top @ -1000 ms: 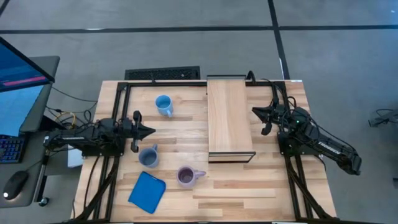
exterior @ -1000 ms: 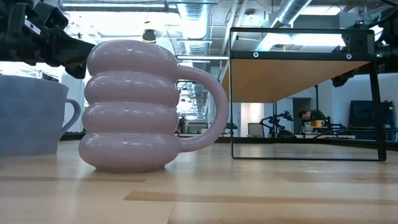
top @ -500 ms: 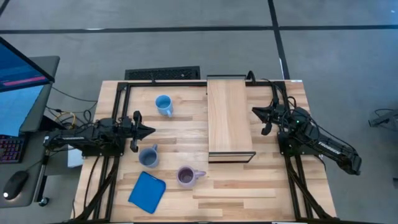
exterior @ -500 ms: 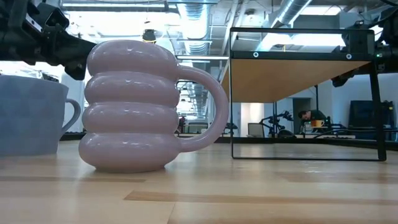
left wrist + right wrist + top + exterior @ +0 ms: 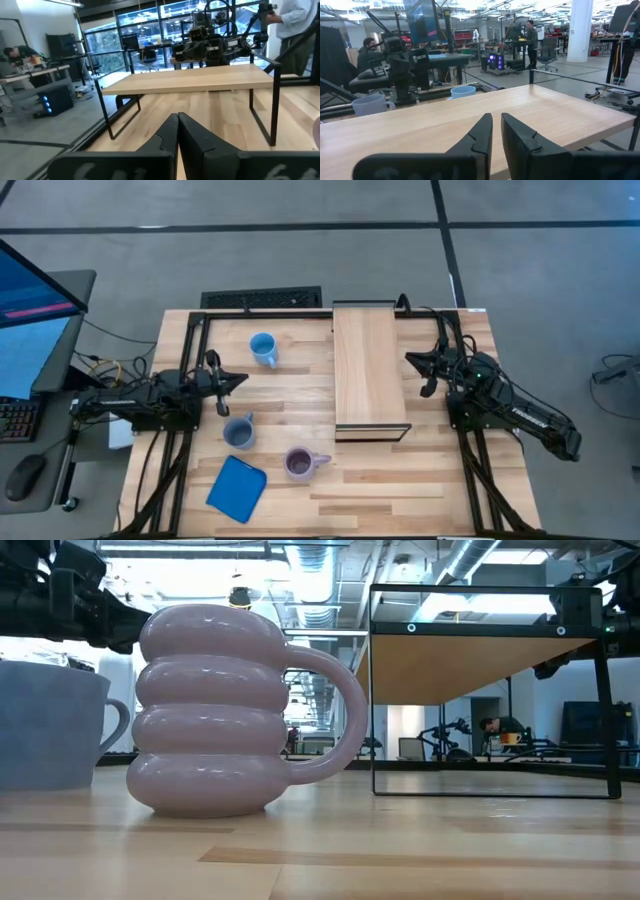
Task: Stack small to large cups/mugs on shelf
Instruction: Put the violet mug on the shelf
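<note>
Three mugs stand on their bases on the slatted tabletop: a bright light blue one point(image 5: 263, 348) at the far left, a dull grey-blue one point(image 5: 238, 430) nearer, and a pale purple ribbed one point(image 5: 300, 463) point(image 5: 210, 710) nearest the front. The light-wood shelf point(image 5: 368, 370) stands on its dark frame at the table's middle. My left gripper point(image 5: 243, 378) is shut and empty, above the table between the light blue and grey-blue mugs, pointing at the shelf point(image 5: 200, 80). My right gripper point(image 5: 408, 360) is slightly open and empty at the shelf's right edge, above its top point(image 5: 470, 125).
A flat blue square pad point(image 5: 237, 488) lies at the front left. A dark keyboard-like bar point(image 5: 262, 299) lies beyond the far edge. A dark frame point(image 5: 190, 360) borders the table. People show in the room behind, one beyond the shelf point(image 5: 295, 20).
My left gripper has swung a little toward the table's far edge, away from the grey-blue mug, and stays shut. The mugs and the shelf have not moved.
</note>
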Robot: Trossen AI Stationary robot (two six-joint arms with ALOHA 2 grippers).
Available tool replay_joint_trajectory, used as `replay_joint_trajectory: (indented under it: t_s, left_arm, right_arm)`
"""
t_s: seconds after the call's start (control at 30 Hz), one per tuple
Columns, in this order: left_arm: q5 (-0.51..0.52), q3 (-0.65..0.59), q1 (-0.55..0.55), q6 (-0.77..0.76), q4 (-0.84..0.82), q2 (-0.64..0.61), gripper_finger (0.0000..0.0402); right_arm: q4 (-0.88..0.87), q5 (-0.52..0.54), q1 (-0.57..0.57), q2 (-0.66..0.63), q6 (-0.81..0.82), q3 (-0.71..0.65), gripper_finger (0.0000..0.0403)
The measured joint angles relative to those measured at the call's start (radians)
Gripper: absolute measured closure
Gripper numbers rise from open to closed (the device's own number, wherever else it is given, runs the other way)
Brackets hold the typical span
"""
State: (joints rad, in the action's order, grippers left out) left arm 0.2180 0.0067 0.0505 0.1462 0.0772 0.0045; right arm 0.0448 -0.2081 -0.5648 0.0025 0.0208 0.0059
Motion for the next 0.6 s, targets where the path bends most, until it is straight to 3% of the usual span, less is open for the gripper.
replay_joint_trajectory:
  t_s: [0.5, 0.6]
  left_arm:
    - [0.001, 0.000, 0.000, 0.016, 0.028, 0.000, 0.0401]
    - [0.049, 0.000, 0.000, 0.026, 0.038, 0.000, 0.0401]
  right_arm:
    - [0.000, 0.000, 0.000, 0.000, -0.003, 0.000, 0.0339]
    - [0.000, 0.000, 0.000, 0.000, -0.003, 0.000, 0.0339]
